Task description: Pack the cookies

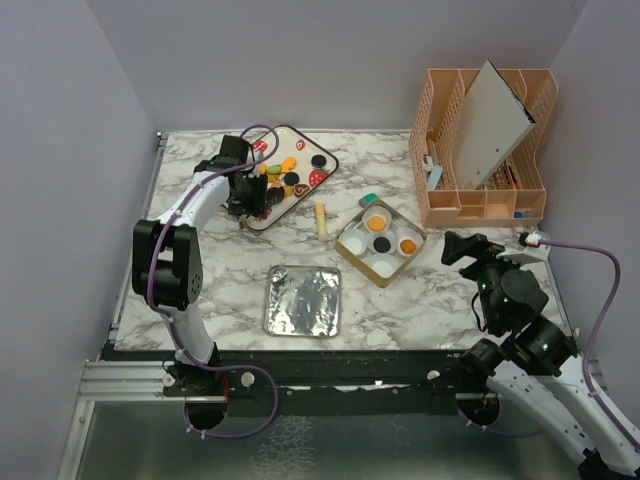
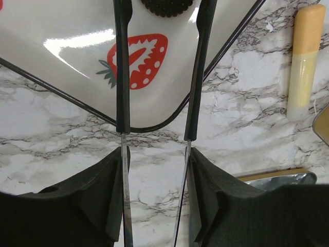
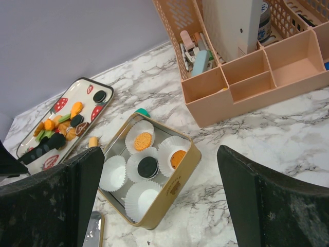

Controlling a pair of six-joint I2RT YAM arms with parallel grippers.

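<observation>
Several cookies (image 1: 290, 172) in orange, black, green and brown lie on a white strawberry-print tray (image 1: 283, 207) at the back left. My left gripper (image 1: 250, 195) hovers over the tray's near corner (image 2: 61, 62), shut on a pair of tongs (image 2: 122, 77). The tongs' tips reach a black cookie (image 2: 167, 6) at the frame's top edge. A gold tin (image 3: 175, 190) holds white paper cups. Three of them carry a tan cookie (image 3: 143, 140), a black one (image 3: 148, 166) and an orange one (image 3: 178, 158). My right gripper (image 3: 160, 154) stands open and empty, right of the tin.
The tin's silver lid (image 1: 303, 300) lies in front, between the arms. A yellow stick (image 1: 322, 218) rests between tray and tin, with a teal object (image 1: 368, 200) just behind the tin. A peach desk organizer (image 1: 485, 150) fills the back right corner.
</observation>
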